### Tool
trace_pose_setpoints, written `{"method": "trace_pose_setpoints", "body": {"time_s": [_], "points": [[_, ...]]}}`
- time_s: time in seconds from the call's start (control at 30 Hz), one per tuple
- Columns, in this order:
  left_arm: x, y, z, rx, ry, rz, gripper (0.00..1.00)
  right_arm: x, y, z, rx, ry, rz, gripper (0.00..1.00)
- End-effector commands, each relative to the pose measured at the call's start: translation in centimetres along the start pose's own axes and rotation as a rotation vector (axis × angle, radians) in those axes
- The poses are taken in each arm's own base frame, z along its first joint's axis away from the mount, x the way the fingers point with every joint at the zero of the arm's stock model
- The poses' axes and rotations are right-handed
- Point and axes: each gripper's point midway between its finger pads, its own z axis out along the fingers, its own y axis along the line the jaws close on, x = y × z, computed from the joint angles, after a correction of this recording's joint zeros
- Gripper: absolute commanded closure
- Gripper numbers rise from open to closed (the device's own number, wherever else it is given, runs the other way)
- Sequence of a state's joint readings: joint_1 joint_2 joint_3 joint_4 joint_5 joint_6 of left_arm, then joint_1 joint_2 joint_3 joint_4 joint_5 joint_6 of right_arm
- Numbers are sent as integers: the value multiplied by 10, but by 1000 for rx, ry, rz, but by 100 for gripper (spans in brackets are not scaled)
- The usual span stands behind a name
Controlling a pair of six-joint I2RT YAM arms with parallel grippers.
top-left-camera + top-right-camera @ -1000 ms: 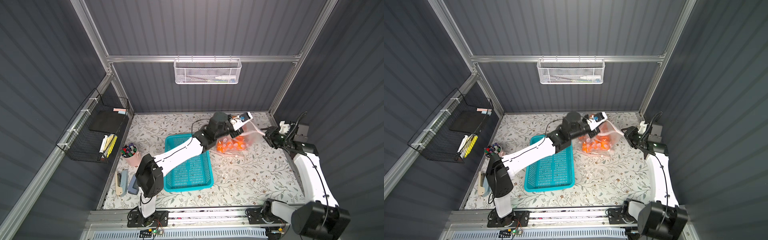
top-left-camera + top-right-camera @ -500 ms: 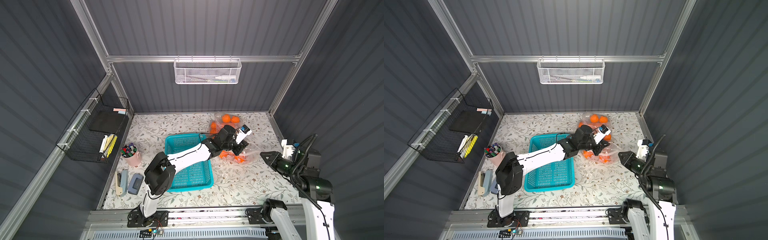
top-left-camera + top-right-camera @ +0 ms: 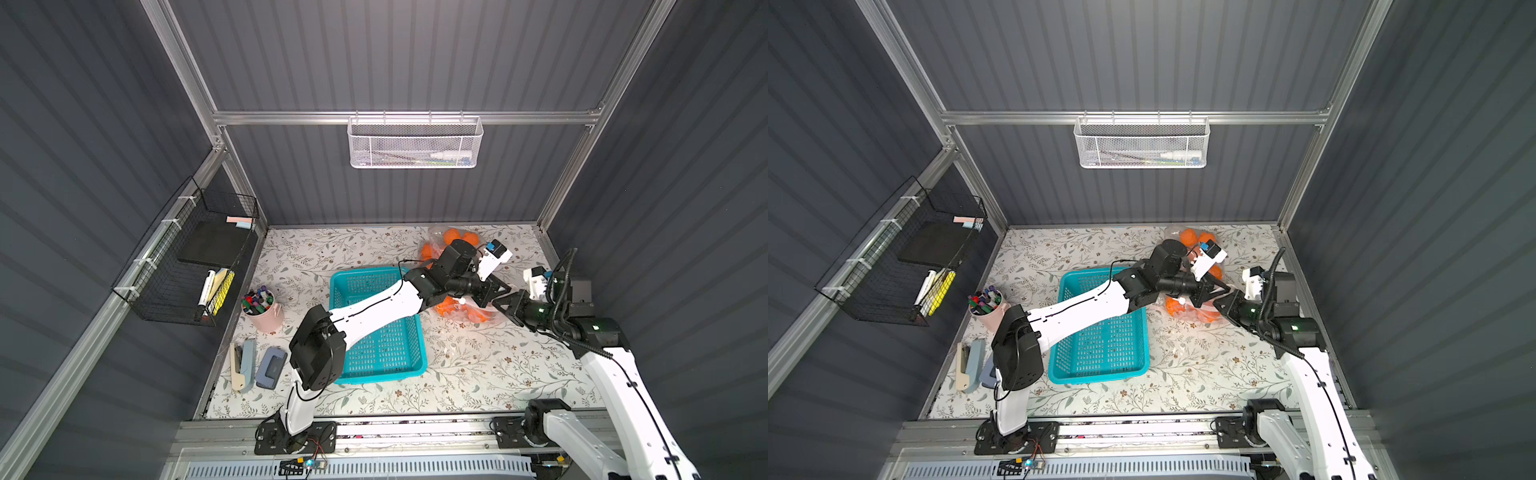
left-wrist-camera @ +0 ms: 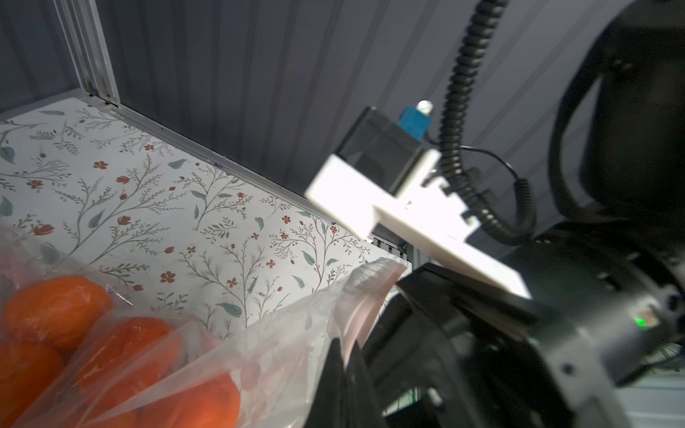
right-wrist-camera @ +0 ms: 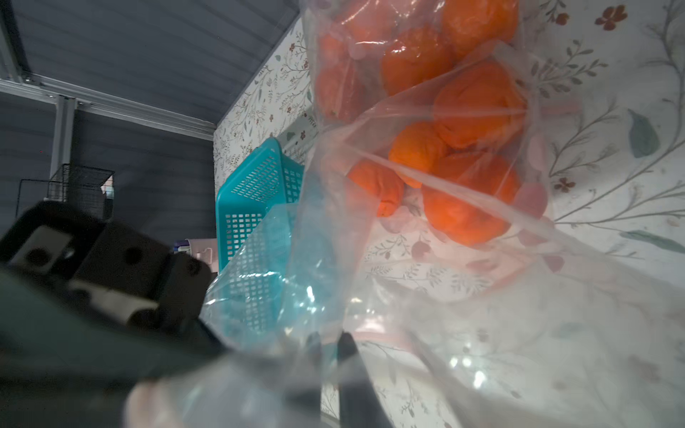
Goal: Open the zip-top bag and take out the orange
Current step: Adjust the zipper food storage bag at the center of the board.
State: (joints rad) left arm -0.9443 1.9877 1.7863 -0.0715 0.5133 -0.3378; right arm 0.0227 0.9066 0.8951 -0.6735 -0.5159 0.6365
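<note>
Clear plastic zip-top bag [image 3: 478, 316] of oranges [image 5: 478, 100] sat on the counter [image 3: 478, 374], right of the teal basket [image 3: 376, 361], toward the far side. Left pincer [image 4: 344, 355] was clamped on the bag's rim. Right pincer [image 5: 330, 346] stood narrow, with film between its fingers. Best move, likely: pull the two lips straight apart, low and steady, without lifting the fruit or tearing the film.

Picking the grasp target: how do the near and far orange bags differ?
Both the left gripper and right gripper pinch the edge of the near bag; neither holds the far bag. The near bag sits beside the teal basket; the far bag by the back wall. Both are clear and hold oranges.
</note>
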Motion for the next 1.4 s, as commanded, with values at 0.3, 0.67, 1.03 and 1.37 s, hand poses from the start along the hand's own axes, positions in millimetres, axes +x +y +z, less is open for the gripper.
{"method": "trace_pose_setpoints", "body": {"time_s": [0.3, 0.67, 1.03, 1.37], "points": [[-21, -17, -1, 84, -25, -133, 100, -44, 14, 13, -106, -217, -52, 85], [-54, 36, -41, -19, -121, -110, 38, 30, -64, 32, 141, 23, 69, 85], [44, 172, -25, -314, 100, 29, 26, 63, -71, 46, -4, 47, 26, 83], [110, 193, 4, -243, 231, 40, 24, 84, -94, 58, -2, 62, -16, 75]]}}
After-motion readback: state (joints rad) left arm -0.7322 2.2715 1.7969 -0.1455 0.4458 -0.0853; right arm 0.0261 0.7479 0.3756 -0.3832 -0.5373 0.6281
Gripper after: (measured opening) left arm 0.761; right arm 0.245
